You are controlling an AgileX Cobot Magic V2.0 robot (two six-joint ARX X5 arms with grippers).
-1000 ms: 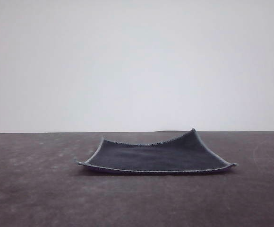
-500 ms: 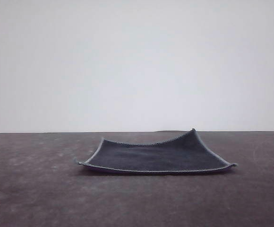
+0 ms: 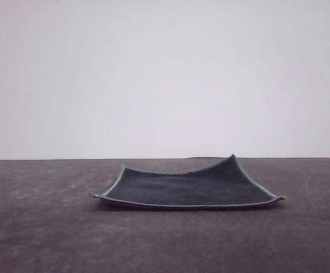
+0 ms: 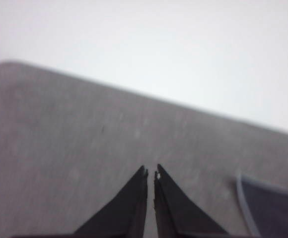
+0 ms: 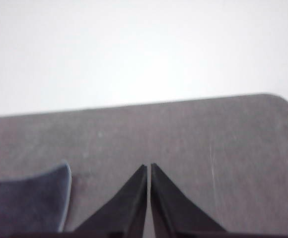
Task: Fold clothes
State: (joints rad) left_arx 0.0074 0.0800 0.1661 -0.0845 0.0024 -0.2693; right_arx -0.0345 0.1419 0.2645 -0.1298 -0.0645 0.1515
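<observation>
The clothes (image 3: 188,187), one small dark grey-blue square cloth with a light grey stitched edge, lies spread on the dark table (image 3: 40,227), its corners curled up, the far right corner highest. My left gripper (image 4: 151,172) is shut above bare table, with a corner of the clothes (image 4: 273,208) off to one side of it. My right gripper (image 5: 149,166) is shut too, holding nothing, and a corner of the clothes (image 5: 25,203) lies beside it.
Behind the table's far edge (image 3: 165,158) stands a plain white wall. A rounded table corner (image 4: 10,64) shows in the left wrist view and another corner (image 5: 278,96) in the right wrist view.
</observation>
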